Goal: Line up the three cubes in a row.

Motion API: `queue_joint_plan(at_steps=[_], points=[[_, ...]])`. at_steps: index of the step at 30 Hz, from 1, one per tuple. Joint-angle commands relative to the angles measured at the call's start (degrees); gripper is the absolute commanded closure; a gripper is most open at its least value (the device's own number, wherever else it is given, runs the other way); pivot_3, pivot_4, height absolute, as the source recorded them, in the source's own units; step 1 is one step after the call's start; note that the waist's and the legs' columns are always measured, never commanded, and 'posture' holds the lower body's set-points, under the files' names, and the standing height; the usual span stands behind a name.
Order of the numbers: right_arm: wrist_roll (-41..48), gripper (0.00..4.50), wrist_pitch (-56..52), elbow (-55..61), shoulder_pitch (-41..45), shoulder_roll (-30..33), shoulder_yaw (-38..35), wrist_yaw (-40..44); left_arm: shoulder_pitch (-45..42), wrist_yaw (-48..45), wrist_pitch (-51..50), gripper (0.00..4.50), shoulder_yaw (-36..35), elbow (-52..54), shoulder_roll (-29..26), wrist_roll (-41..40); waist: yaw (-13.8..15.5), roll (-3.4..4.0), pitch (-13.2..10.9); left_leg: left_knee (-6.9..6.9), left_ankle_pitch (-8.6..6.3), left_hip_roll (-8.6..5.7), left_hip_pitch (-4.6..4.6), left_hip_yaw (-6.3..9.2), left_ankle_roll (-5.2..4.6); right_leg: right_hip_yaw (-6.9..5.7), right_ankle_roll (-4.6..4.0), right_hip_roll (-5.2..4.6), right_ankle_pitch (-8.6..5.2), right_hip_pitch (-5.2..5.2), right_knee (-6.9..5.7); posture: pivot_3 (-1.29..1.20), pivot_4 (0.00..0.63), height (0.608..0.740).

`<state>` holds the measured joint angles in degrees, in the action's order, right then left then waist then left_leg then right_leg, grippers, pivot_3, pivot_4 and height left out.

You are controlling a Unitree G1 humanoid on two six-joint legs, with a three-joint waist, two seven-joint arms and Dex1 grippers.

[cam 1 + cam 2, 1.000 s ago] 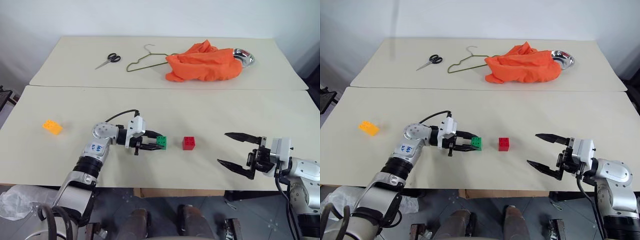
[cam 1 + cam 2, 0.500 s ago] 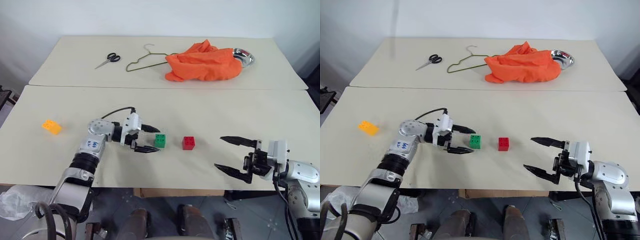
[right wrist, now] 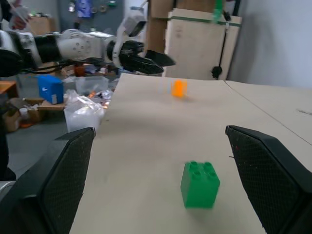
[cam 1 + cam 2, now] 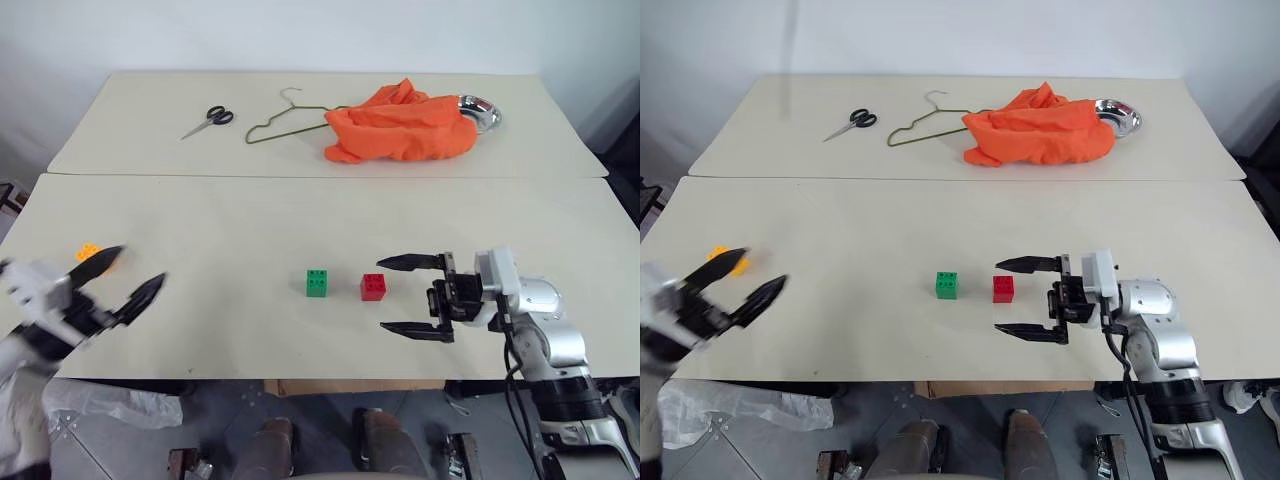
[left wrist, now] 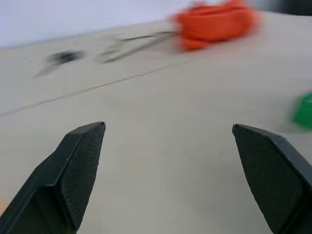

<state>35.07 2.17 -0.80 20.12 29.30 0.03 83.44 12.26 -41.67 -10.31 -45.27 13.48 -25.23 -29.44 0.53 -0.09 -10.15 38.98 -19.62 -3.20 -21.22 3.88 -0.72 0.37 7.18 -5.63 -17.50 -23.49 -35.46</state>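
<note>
Cubes studded: green cube (image 4: 317,283) beside red cube (image 4: 374,287); yellow-orange cube (image 4: 87,252) apart.

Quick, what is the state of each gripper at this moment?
Left gripper: open, holding nothing, near the yellow-orange cube.
Right gripper: open, holding nothing, beside the red cube.

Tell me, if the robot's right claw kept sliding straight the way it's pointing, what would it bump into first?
Most likely the red cube, which sits just ahead of the open right gripper. The green cube comes next beyond it. Depth is hard to judge, so the fingers might straddle it.
</note>
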Motion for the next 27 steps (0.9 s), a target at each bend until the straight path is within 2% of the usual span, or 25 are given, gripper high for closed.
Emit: queue_joint_plan(at_steps=[1, 4, 7, 10, 14, 18, 21, 24, 27], points=[[-0.46, 0.0, 1.86, -0.16, 0.66, -1.03, 0.34, 1.19, 5.67, 9.96, 4.93, 0.1, -7.17, 2.63, 8.19, -0.74, 0.23, -0.01, 0.01, 0.0, -0.01, -0.01, 0.02, -0.01, -0.01, 0.02, 0.0, -0.01, 0.0, 0.03, 0.03, 0.0, 0.15, 0.74], [-0.82, 0.0, 1.92, -0.23, 1.15, -1.82, 0.73, 0.76, 10.67, 12.44, 7.08, 0.1, -8.06, 1.72, 14.04, -1.53, 0.87, -0.08, 0.04, 0.01, -0.04, -0.01, 0.02, -0.03, -0.03, 0.01, 0.0, 0.0, 0.0, 0.04, 0.04, 0.0, 0.15, 0.74], [-0.77, 0.0, 2.16, -0.15, 1.48, -1.99, 0.85, 1.05, 11.64, 14.39, 8.5, 0.1, -7.81, 1.24, 16.33, -3.56, 1.02, -0.09, 0.04, 0.01, -0.05, -0.02, 0.02, -0.03, -0.02, 0.01, 0.0, -0.01, 0.0, 0.06, 0.06, 0.0, 0.15, 0.74], [-1.06, 0.0, 2.34, -0.18, 1.71, -1.7, 0.81, 0.94, 9.63, 16.45, 7.79, 0.1, -5.63, 1.67, 15.98, -4.99, 0.9, -0.12, 0.06, 0.01, -0.07, -0.01, 0.03, -0.02, -0.02, 0.01, 0.0, -0.02, 0.0, 0.07, 0.06, 0.0, 0.15, 0.74], [-1.36, 0.0, 1.99, 0.32, 2.05, -1.52, 0.73, 0.34, 6.3, 19.01, 6.1, 0.1, -2.6, 0.12, 12.21, -3.53, 0.74, -0.11, 0.06, 0.0, -0.07, 0.0, 0.03, -0.02, 0.01, 0.01, 0.0, 0.02, 0.0, 0.03, 0.02, 0.0, 0.15, 0.74], [-1.91, 0.0, 1.24, 0.93, 2.66, -0.7, 0.73, -0.29, -2.33, 28.24, -0.36, 0.1, 2.63, -3.64, 6.48, 2.3, 0.79, -0.11, 0.05, -0.01, -0.06, -0.01, 0.03, -0.02, 0.04, 0.01, -0.01, 0.06, 0.0, -0.03, -0.05, 0.0, 0.15, 0.74], [-2.2, 0.0, 1.03, 1.48, 2.43, -0.41, 0.33, -1.66, -7.79, 39.92, -5.14, 0.1, 4.7, -2.96, 8.23, 6.51, 0.76, -0.11, 0.06, -0.01, -0.05, -0.06, 0.05, 0.0, 0.04, 0.0, -0.01, 0.05, 0.0, -0.02, -0.11, 0.0, 0.15, 0.74], [-2.12, 0.0, 0.17, 2.53, 1.3, -0.12, 0.39, -3.01, -14.16, 49.54, -6.96, 0.1, 6.33, -1.23, 12.37, 8.0, 0.79, -0.15, 0.08, 0.0, -0.08, -0.09, 0.02, -0.03, -0.01, -0.04, 0.01, 0.06, 0.01, -0.06, -0.23, 0.0, 0.15, 0.74], [-1.85, 0.0, -0.7, 3.62, 0.67, 0.13, 0.81, -3.32, -18.77, 54.63, -8.5, 0.1, 7.54, -2.31, 14.21, 9.02, 0.77, -0.23, 0.11, 0.02, -0.08, -0.06, -0.04, -0.03, 0.0, -0.11, 0.02, 0.08, 0.01, -0.11, -0.24, 0.0, 0.15, 0.74]])
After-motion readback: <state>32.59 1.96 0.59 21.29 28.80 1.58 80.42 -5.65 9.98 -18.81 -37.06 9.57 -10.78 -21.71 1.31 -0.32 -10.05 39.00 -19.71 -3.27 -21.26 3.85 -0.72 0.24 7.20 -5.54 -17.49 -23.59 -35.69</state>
